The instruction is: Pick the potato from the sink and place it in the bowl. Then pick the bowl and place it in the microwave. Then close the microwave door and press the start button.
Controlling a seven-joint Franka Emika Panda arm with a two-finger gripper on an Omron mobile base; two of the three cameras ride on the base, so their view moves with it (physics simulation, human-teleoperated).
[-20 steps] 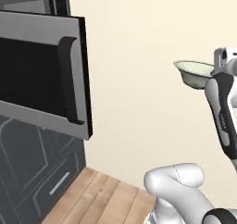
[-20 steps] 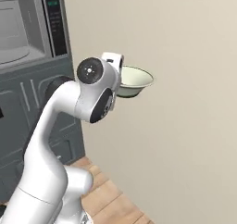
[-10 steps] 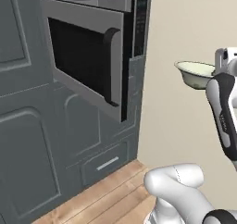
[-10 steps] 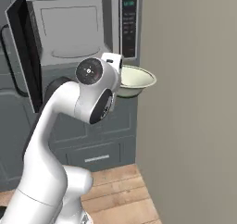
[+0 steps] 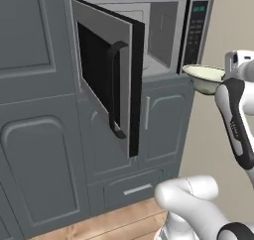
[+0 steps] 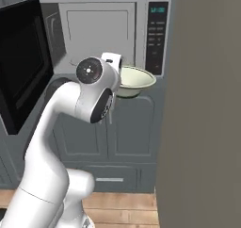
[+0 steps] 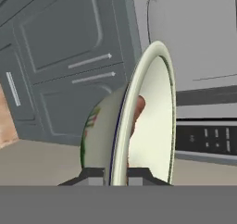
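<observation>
My gripper [image 7: 115,174] is shut on the rim of the pale cream bowl [image 7: 152,126], which hangs in the air. The orange-brown potato [image 7: 137,111] lies inside the bowl. In the left base view the bowl [image 5: 203,78] sits at the right, just in front of the microwave's dark control panel [image 5: 196,30], with my gripper [image 5: 225,74] on its right rim. In the right base view the bowl [image 6: 135,81] hovers below the microwave [image 6: 101,31] cavity. The microwave door [image 5: 104,75] stands wide open to the left, as does the door [image 6: 21,67] in the right base view. The sink is out of view.
Grey cabinet doors [image 5: 39,164] and a drawer [image 5: 131,189] surround and underlie the microwave. A beige wall [image 6: 202,128] rises close on the right. Wooden floor [image 5: 114,226] runs along the cabinet base. The open door's dark handle [image 5: 113,85] juts toward me.
The base has moved, so the whole scene shifted: the microwave now faces me, nearer and more central. The bowl stays in the gripper, in the same place relative to the arm.
</observation>
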